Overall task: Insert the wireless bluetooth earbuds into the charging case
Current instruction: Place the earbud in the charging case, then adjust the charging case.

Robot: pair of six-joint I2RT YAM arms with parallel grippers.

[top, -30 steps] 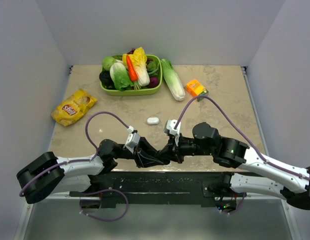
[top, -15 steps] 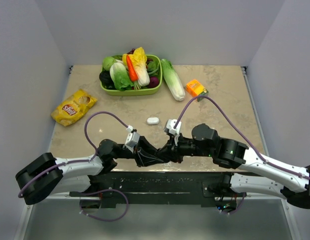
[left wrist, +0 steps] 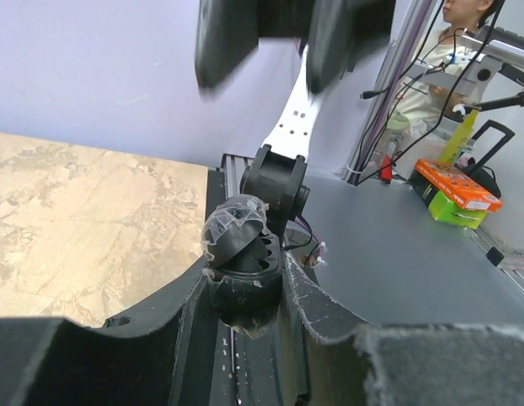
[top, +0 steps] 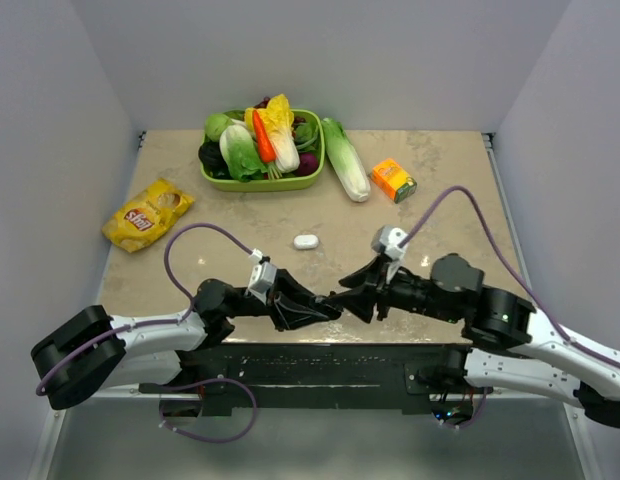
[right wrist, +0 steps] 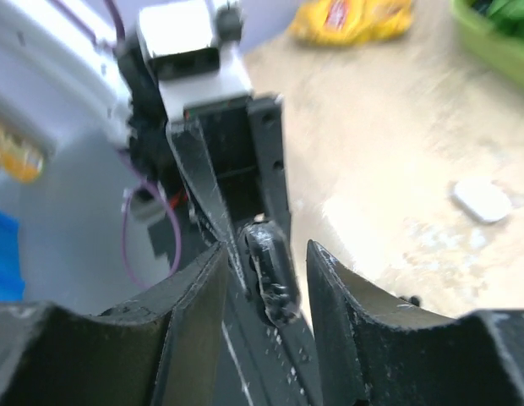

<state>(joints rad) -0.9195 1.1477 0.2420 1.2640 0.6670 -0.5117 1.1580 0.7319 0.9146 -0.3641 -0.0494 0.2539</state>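
Left pincer (top: 322,309) is clenched on the black case (left wrist: 241,262), held over the near edge of the counter (top: 450,200), between the two arms. The case sits upright between the fingers (left wrist: 186,313). Its lid (left wrist: 234,227) is hinged open and tilted back, glossy, with glare on it. The inside is dark, so I can't tell whether any earbuds are seated in it, and I can't make out loose ones anywhere on the counter.

Right pincer (right wrist: 269,258) is released. Its fingers (right wrist: 342,296) stand apart above the case, clear of it. The right wrist view is blurred.

On the counter:
- Small white oval (top: 306,241) mid-counter, well apart from both pincers. No marking readable.
- Yellow chip bag (top: 147,213) at far left with a red "Lay's" logo. The rest of the print is too small to read.
- Green basket (top: 252,185) at the back, heaped with vegetables: a carrot (top: 262,137) on top, leafy greens and something purple.
- Napa cabbage (top: 347,172) lying just right of the basket, outside it.
- Orange box (top: 394,179) right of the cabbage, with a green edge. Its text is not legible.

The left wrist view also shows an orange carton (left wrist: 458,183) on a green one beyond the rig. Printing is visible on it but unreadable.
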